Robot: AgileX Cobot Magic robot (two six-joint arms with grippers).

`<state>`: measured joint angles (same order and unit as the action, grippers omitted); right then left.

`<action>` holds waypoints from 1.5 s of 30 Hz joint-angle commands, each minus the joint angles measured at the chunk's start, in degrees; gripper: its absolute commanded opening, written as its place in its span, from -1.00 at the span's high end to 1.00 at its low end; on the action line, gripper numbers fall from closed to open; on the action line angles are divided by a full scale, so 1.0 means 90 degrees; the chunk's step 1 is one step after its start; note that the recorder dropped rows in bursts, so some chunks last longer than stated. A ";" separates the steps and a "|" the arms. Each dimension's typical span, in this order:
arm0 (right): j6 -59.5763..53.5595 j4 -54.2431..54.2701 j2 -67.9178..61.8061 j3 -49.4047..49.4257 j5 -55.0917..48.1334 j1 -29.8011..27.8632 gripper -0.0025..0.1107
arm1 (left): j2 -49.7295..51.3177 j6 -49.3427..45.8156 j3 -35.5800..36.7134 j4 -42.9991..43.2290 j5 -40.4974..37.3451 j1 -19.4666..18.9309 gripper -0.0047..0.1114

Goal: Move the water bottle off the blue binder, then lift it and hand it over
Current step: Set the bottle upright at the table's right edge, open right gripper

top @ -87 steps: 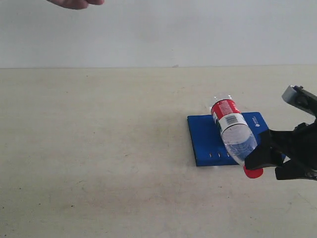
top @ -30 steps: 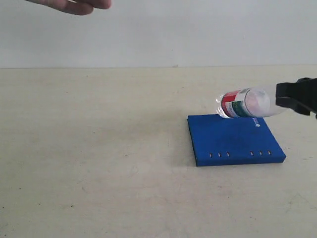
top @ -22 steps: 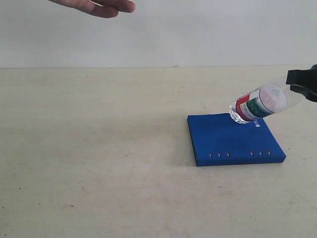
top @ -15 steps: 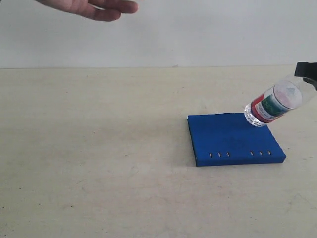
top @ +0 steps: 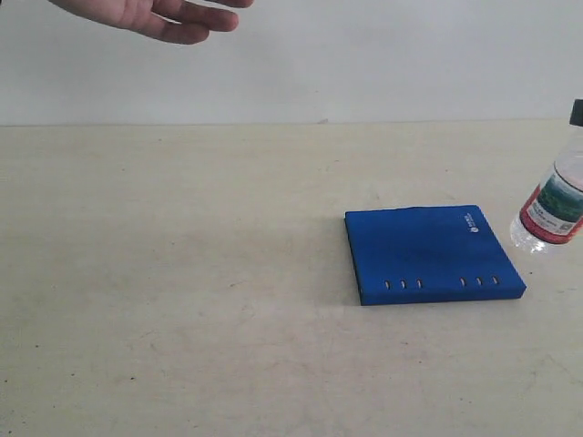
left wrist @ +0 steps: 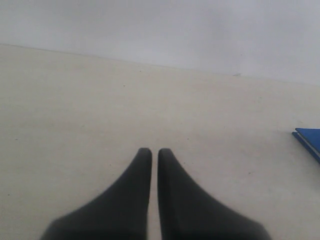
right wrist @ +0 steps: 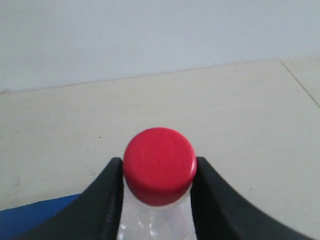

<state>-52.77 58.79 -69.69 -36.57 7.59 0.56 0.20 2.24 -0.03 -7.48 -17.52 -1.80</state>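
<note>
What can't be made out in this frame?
Exterior view: right gripper and the cap of the water bottle, cut off by the right edge.
Exterior view: person's hand, cut by the top edge.
Exterior view: logo on the blue binder, too small to read.
Right wrist view: bottle label, outside the frame.

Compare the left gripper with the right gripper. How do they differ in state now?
The left gripper is shut on nothing, its fingers nearly touching; the right gripper is shut on the water bottle, the red cap between its fingers. The left one hangs over the table; the right one holds the bottle beside the blue binder. Both have black, curved fingers.
</note>
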 commanded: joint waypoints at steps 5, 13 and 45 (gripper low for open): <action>-0.0290 -0.0028 0.0036 -0.0013 0.0206 0.0001 0.96 | -0.0022 -0.0034 0.0003 -0.0034 0.0067 0.0041 0.84; -0.1177 -0.0028 -0.0246 -0.0013 0.0365 0.0001 0.96 | -0.0022 -0.0034 0.0003 -0.0034 0.0067 0.0041 0.84; -0.1101 0.0018 0.0694 -0.1698 -0.4800 0.0326 -0.07 | -0.0022 -0.0034 0.0003 -0.0034 0.0067 0.0041 0.84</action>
<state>-62.94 59.85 -62.83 -51.57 -20.72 1.62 0.20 2.24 -0.03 -7.48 -17.52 -1.80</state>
